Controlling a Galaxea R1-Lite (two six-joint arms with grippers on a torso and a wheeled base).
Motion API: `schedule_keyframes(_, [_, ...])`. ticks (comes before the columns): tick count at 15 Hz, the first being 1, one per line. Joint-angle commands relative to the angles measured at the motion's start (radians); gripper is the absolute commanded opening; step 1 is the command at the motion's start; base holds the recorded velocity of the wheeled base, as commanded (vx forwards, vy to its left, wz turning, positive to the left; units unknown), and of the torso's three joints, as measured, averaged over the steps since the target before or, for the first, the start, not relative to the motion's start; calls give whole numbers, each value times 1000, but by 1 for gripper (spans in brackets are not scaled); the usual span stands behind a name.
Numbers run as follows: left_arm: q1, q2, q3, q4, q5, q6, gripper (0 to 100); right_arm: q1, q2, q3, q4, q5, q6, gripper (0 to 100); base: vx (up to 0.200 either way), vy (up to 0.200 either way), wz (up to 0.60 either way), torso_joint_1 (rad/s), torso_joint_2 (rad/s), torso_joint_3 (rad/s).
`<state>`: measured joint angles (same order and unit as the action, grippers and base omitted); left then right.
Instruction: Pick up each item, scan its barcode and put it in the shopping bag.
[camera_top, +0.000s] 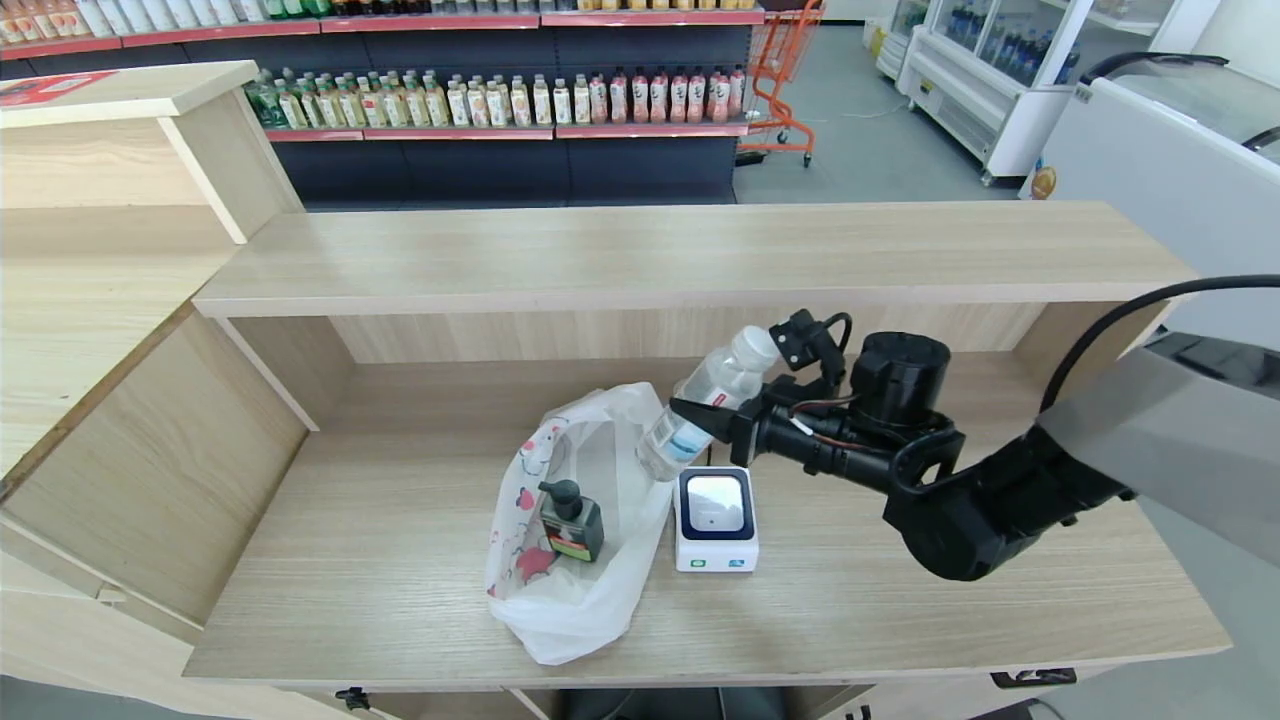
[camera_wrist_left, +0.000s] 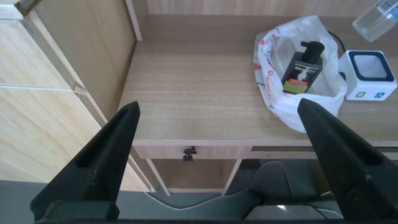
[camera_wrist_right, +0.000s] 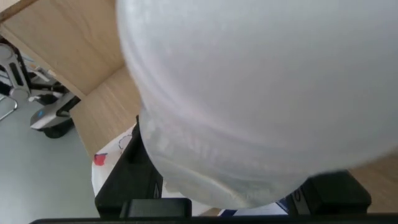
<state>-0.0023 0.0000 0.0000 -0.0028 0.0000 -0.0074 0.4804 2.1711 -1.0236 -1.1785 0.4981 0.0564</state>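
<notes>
The right gripper (camera_top: 715, 415) clamps a clear bottle (camera_top: 735, 370) around its middle. The bottle is tilted, with its base hanging above the open bag's right edge. Just left of the scanner lies the open bag (camera_top: 560, 610) with a dark pump bottle (camera_top: 572, 520) inside. Behind the scanner rises a wooden ledge (camera_top: 700, 250). The left gripper (camera_wrist_left: 219, 107) hangs well left of the scanner at the counter's (camera_top: 900, 600) front edge, fingers spread and empty.

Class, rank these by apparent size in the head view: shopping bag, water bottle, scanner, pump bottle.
Largest: shopping bag.
Middle: water bottle and scanner look about alike. The bottle is held nearer the camera, so they are unranked.
Smallest: pump bottle.
</notes>
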Motion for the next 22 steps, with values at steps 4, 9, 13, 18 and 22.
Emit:
schedule_keyframes(4, [-1,2,0,1,0,0,100,9,161,-121,5,30,-3,0,0,0,0,0,0,0])
schedule_keyframes(9, [-1,2,0,0,0,0,100,46,288,-286,25,30,-1,0,0,0,0,0,0,0])
schedule_keyframes(13, [-1,2,0,1,0,0,100,58,348,-354,45,27,-13,0,0,0,0,0,0,0])
schedule_keyframes(18, [-1,2,0,1,0,0,100,58,412,-467,71,19,-52,0,0,0,0,0,0,0])
schedule_keyframes(22, [1,2,0,1,0,0,100,47,443,-489,68,19,-115,0,0,0,0,0,0,0])
